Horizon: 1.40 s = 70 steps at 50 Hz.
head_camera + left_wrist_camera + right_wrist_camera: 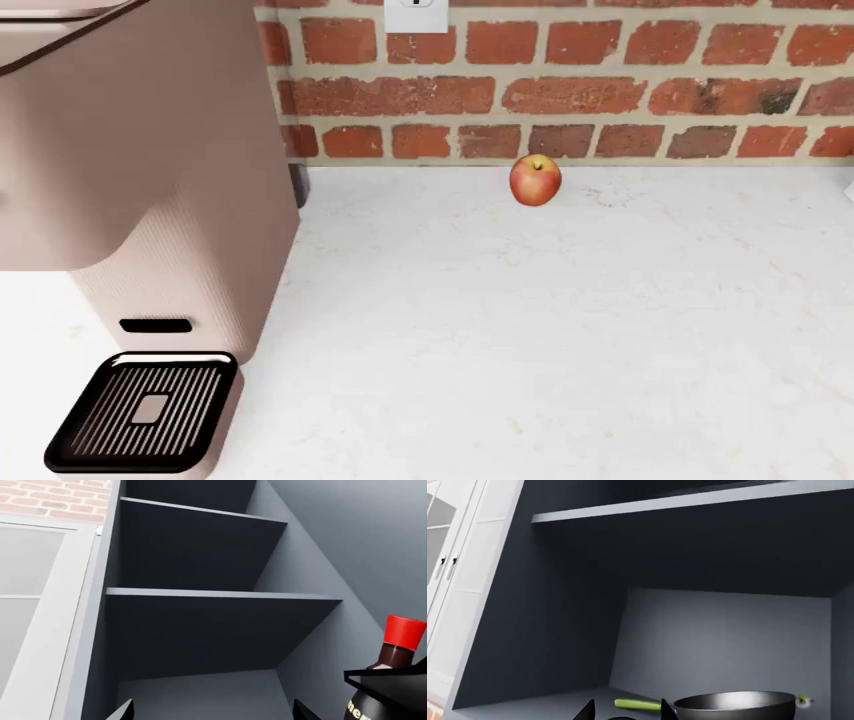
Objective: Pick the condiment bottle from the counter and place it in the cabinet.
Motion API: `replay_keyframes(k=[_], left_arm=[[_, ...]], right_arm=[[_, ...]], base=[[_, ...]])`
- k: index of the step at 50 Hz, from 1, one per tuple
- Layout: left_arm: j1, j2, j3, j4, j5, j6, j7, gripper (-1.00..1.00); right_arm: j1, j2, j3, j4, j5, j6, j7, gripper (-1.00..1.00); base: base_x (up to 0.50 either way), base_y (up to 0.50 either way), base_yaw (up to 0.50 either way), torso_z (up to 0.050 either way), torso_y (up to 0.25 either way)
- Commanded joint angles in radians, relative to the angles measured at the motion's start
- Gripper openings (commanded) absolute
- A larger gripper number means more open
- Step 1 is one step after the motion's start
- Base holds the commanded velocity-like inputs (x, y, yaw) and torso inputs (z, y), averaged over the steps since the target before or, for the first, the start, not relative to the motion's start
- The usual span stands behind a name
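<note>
From the left wrist view we're staring up into the open cabinet (pixel 200 605), dark shelves stacked above us and the pale grey side wall running off beside them. Only the two dark fingertips (pixel 123 711) of the left gripper (pixel 212 711) poke into the shot, set wide apart with nothing between them, so we'd call it spread. The condiment bottle (pixel 393 665) sits off to one side of that gripper, red cap up, dark glossy body, and a black gripper part crosses in front of its shoulder. That part is actually squeezing it. A white glass-front door (pixel 40 605) flanks the cabinet on the other side. In the head view neither arm shows up, just the counter (pixel 561 330) with an apple (pixel 535 180) near the brick wall and a coffee machine (pixel 134 150). Over in the right wrist view, the right gripper (pixel 624 711) shows two fingertips close together, holds the condiment bottle, with a black pan (pixel 734 706) and something green (pixel 637 704) just beyond it on the cabinet floor.
</note>
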Motion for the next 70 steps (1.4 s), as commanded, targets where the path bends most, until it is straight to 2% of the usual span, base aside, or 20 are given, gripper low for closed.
replay_keyframes(k=[1,23,36,52,59,70], left_arm=[[-0.003,-0.004,0.004,-0.002,0.001,0.003,0.001,1.00],[-0.004,-0.013,0.004,-0.001,-0.006,0.010,-0.003,1.00],[0.011,-0.019,0.008,-0.006,0.007,0.023,0.008,1.00],[0.023,-0.019,0.013,-0.010,0.020,0.039,0.015,1.00],[0.032,-0.022,0.014,-0.013,0.028,0.048,0.021,1.00],[0.038,-0.024,0.017,-0.017,0.032,0.054,0.025,1.00]], right_arm=[[0.044,-0.013,-0.032,0.049,-0.106,-0.013,-0.098,-1.00],[0.144,-0.051,-0.141,0.206,-0.332,-0.091,-0.318,-1.00],[0.148,-0.066,-0.198,0.306,-0.413,-0.103,-0.403,-1.00],[0.201,-0.138,-0.298,0.494,-0.556,-0.135,-0.630,-1.00],[0.204,-0.228,-0.180,0.586,-0.822,-0.108,-0.793,-1.00],[0.205,-0.326,-0.054,0.714,-1.119,-0.119,-0.978,-1.00]], base=[[0.00,0.00,0.00,0.011,0.014],[0.00,0.00,0.00,0.011,0.015],[0.00,0.00,0.00,0.010,0.014],[0.00,0.00,0.00,0.010,0.015],[0.00,0.00,0.00,0.010,0.015],[0.00,0.00,0.00,0.010,0.014]])
